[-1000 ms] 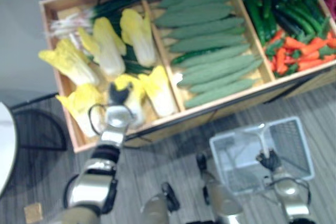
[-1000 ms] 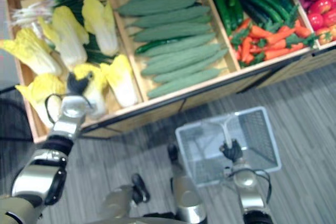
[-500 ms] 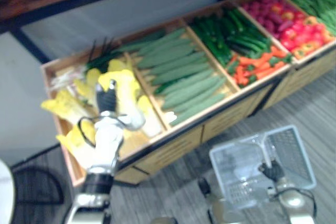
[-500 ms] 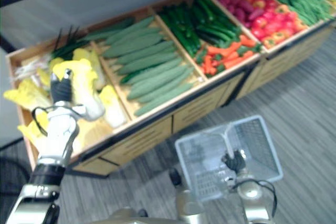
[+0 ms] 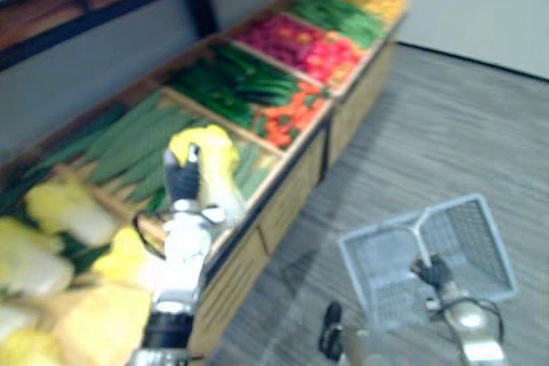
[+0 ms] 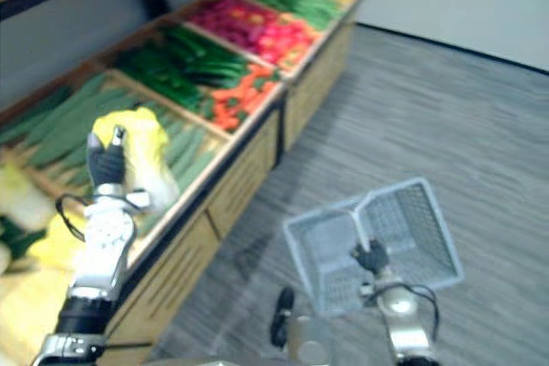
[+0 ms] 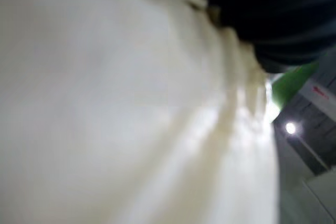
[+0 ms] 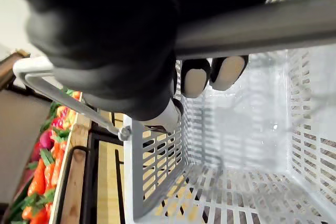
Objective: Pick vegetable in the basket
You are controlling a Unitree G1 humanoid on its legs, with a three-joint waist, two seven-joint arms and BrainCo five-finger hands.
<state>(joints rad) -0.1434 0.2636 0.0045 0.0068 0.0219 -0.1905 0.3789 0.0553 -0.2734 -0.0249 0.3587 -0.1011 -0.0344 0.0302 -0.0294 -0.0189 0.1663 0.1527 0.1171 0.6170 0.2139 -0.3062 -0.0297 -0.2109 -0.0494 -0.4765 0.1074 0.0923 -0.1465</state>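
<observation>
My left hand [image 5: 182, 184] is shut on a yellow and white napa cabbage [image 5: 213, 167], held up above the front edge of the wooden produce stand [image 5: 296, 184]. The cabbage's pale surface [image 7: 115, 108] is pressed right against the left wrist camera. My right hand [image 6: 371, 257] is shut on the handle [image 8: 252, 30] of a light grey plastic basket [image 5: 463, 242], which hangs over the floor to the right of the stand. The basket's inside [image 8: 247, 129] holds nothing.
The stand's compartments hold more napa cabbages [image 5: 51, 212], long green cucumbers [image 5: 129, 139], dark cucumbers [image 5: 236, 83], carrots [image 5: 287, 117], red and purple vegetables [image 5: 300, 45] and green beans [image 5: 339, 15]. Grey striped floor [image 5: 446, 126] stretches to the right.
The camera has swung to the right, so the stand now runs off to the upper right. My left hand has lifted the cabbage out of its compartment and carried it toward the stand's front edge.
</observation>
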